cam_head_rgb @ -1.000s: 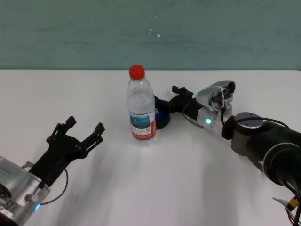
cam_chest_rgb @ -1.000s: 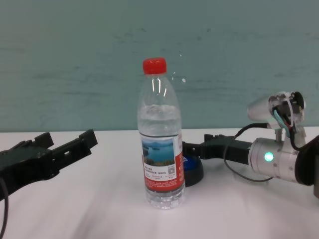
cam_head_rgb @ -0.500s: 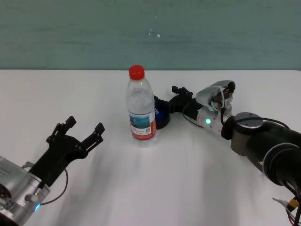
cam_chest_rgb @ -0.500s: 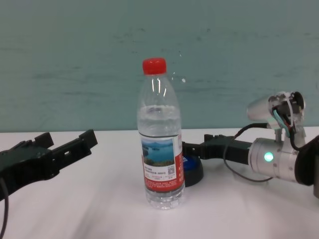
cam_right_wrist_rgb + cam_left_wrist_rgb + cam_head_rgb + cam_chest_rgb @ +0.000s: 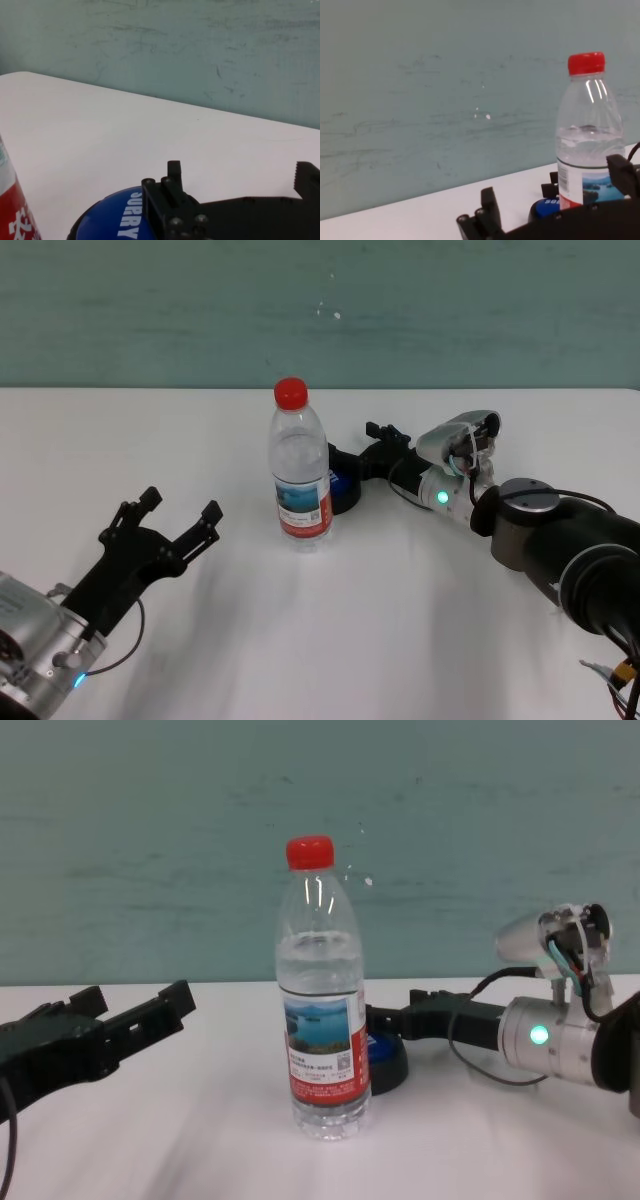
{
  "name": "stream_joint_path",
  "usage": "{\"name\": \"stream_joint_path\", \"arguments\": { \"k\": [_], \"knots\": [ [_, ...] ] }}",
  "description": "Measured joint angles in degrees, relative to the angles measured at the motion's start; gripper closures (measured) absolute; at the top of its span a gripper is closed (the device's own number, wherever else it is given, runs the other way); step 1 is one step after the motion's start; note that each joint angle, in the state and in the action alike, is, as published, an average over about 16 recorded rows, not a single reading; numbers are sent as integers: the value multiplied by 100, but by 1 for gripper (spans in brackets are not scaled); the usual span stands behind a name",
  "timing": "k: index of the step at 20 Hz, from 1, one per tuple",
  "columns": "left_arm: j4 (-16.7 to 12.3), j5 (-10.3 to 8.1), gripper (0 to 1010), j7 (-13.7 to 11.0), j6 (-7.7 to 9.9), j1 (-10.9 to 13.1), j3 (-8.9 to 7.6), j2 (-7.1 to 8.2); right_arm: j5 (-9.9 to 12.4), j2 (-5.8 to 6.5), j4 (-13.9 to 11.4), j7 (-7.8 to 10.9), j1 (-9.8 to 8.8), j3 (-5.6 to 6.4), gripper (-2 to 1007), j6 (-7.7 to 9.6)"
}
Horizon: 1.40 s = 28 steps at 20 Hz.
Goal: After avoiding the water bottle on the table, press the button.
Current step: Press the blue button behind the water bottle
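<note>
Right gripper (image 5: 372,443) over the button (image 5: 343,485), behind the standing water bottle (image 5: 300,468).

The bottle stands upright on the white counter (image 5: 350,620), its long axis vertical, red cap up; its red-and-white label shows a blue lake, the small print unreadable. The button sits at 1 o'clock from the bottle, just beside it. Only the right wrist view shows white letters "SURRY" on the blue dome, and the gripper's fingers spread apart, holding nothing. The left gripper (image 5: 175,525), at 8 o'clock from the bottle, is wide open and empty.
</note>
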Motion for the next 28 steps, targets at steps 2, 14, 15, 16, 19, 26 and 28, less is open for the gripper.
{"name": "stream_joint_path", "arguments": {
  "k": [2, 14, 15, 16, 19, 26, 28],
  "knots": [
    [0, 0, 0, 0, 0, 0, 0, 0, -2, 0, -3, 0, -1, 2, 1, 1],
    [-1, -2, 0, 0, 1, 0, 0, 0, 510, 114, -467, 313, -310, 509, 1, 243],
    [-1, -2, 0, 0, 1, 0, 0, 0, 538, 120, -492, 330, -326, 535, 1, 256],
    [-1, -2, 0, 0, 1, 0, 0, 0, 563, 125, -515, 345, -341, 560, 1, 267],
    [-1, -1, 0, 0, 1, 0, 0, 0, 589, 131, -537, 360, -355, 585, 1, 278],
    [0, -1, 0, 0, 0, 0, 0, 0, 400, 91, -415, 230, -261, 351, 1, 191],
    [0, -1, 0, 0, 0, 0, 0, 0, 394, 120, -603, 175, -348, 289, 1, 235]
  ]
}}
